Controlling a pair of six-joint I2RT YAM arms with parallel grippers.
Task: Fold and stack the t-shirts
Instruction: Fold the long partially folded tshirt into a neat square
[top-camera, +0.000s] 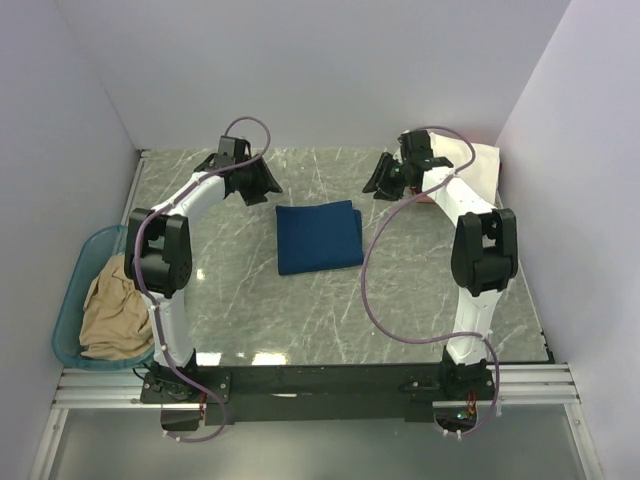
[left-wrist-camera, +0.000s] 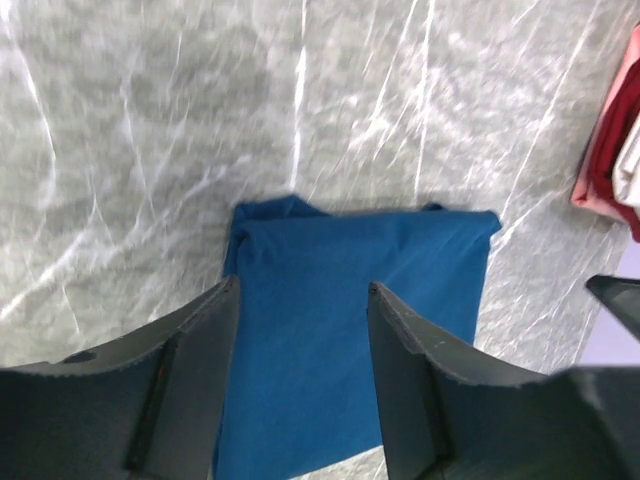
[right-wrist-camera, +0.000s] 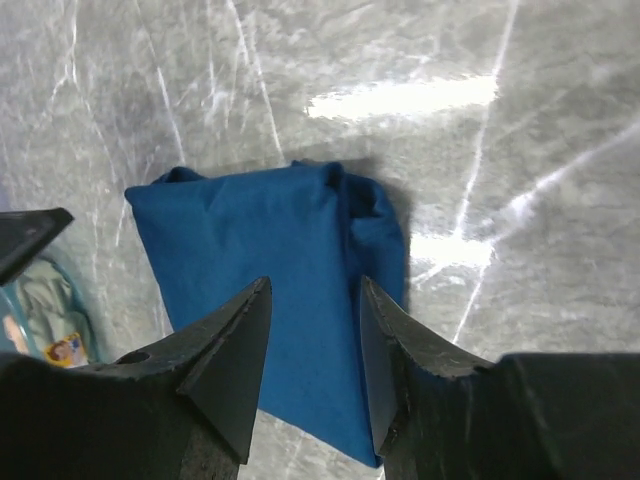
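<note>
One navy tee (top-camera: 318, 237) lies folded into a flat rectangle near the middle of the grey marbled desk (top-camera: 250, 310), and neither arm touches it. Its edges are mostly straight, though the right wrist view shows one corner slightly bunched where the layers overlap. The left gripper (left-wrist-camera: 303, 300) hovers above the desk just past the navy tee's far left corner. Its jaws stand apart with nothing between them, and only blue cloth shows through the gap below. The right gripper (right-wrist-camera: 315, 290) hovers off the navy tee's far right corner. Its jaws are likewise parted and empty, and they point back down toward the cloth. Well to the right of the navy tee and farther back, against the wall, sits a cream tee (top-camera: 480, 165). A red tee (left-wrist-camera: 605, 150) shows at the edge of that pile, and how neatly these two are folded cannot be told. Well to the left of the navy tee and nearer the arm bases stands a teal tub (top-camera: 70, 300) at the desk's side. A tan tee (top-camera: 115, 312) is heaped loosely inside it, unfolded and spilling toward the rim.
</note>
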